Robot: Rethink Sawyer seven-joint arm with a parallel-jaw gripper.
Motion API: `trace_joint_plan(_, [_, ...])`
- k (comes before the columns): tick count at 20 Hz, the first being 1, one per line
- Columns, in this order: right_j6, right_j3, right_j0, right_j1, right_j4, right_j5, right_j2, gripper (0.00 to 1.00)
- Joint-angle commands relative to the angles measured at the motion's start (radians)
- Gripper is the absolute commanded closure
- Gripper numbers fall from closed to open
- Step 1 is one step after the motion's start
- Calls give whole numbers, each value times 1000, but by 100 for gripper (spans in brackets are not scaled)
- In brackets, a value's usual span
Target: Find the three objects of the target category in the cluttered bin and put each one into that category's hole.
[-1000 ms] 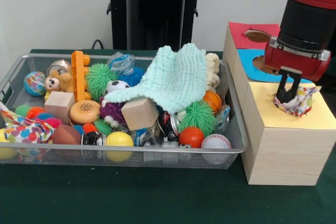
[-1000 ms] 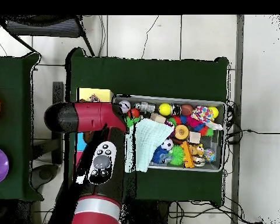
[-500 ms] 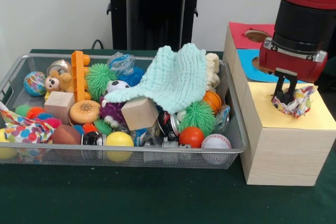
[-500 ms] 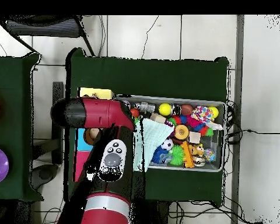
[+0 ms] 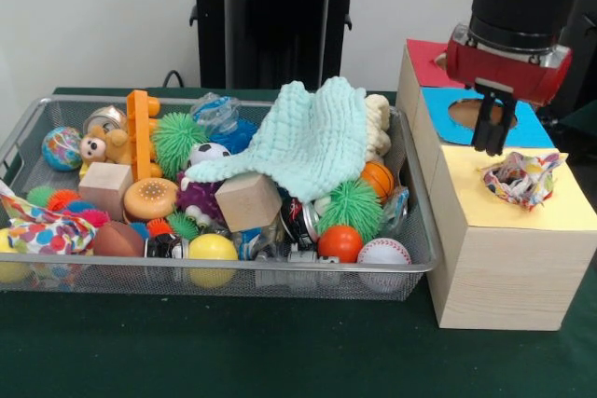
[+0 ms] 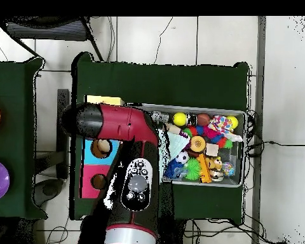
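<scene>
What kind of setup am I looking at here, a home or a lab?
Most likely a robotics lab test station: a mesh bin crammed with toys, a wooden sorting box with colour-coded holes, and loose cables on the tiled floor.

Claw [image 5: 491,130] pointing down (empty)

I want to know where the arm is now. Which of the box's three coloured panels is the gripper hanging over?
The yellow front panel, holding the crumpled cloth: the gripper hangs above it, with the blue panel and then the red panel behind.
</scene>
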Motion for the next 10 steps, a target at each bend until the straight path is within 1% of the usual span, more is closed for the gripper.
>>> trace_joint_plan(1, [86, 109, -34, -56, 20, 149, 69, 100])
trace_joint_plan(3, [88, 116, -38, -61, 23, 142, 75, 100])
trace_joint_plan(5, [86, 138, -53, -63, 44, 101, 103, 100])
trace_joint_plan(6, [83, 155, -61, -66, 59, 66, 121, 100])
trace_joint_plan(8, [67, 206, -95, -74, 107, -43, 183, 100])
trace_joint_plan(10, [50, 245, -125, -79, 141, -117, 233, 100])
